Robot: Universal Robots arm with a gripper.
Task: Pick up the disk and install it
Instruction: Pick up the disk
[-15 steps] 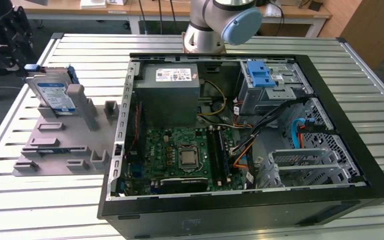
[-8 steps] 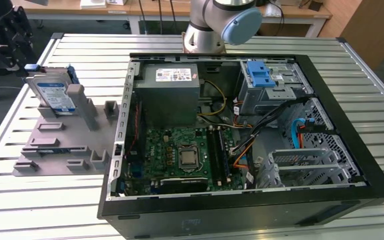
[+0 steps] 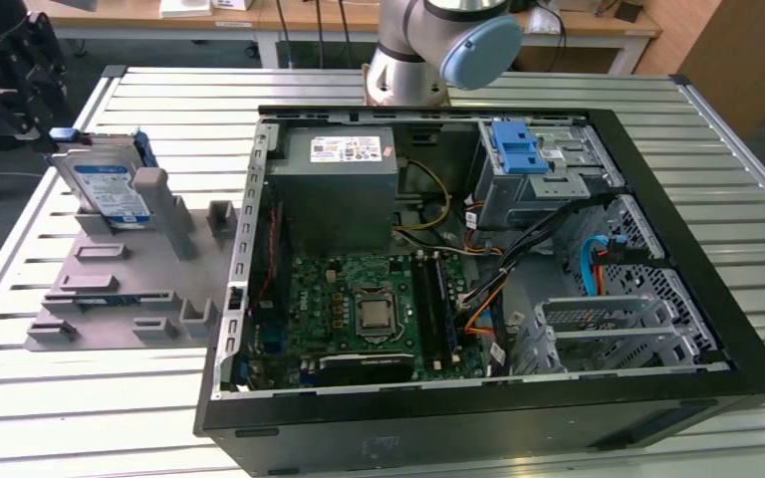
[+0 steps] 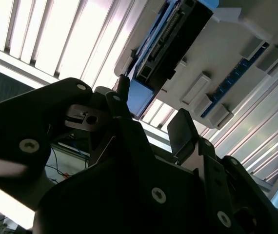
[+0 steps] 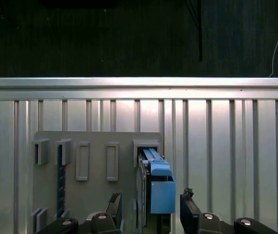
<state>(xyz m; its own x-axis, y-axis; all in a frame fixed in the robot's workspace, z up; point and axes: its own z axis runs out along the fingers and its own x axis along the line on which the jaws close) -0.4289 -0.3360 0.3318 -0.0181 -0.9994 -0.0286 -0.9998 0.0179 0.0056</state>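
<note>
Straddling the upright hard disk [image 5: 158,181] at the grey holder's [image 5: 95,141] edge with gripper [image 5: 151,208] fingers [image 5: 189,208] spread apart; risking, perhaps, an off-centre clamp, wedging it against its slot.

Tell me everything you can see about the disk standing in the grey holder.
The disk is a flat silver-metal drive with a blue-and-white label, framed by a blue plastic bracket. It stands upright on edge in a slot of the grey holder, at the exterior view's left of the open computer case. The open end effector straddles it without touching.
</note>
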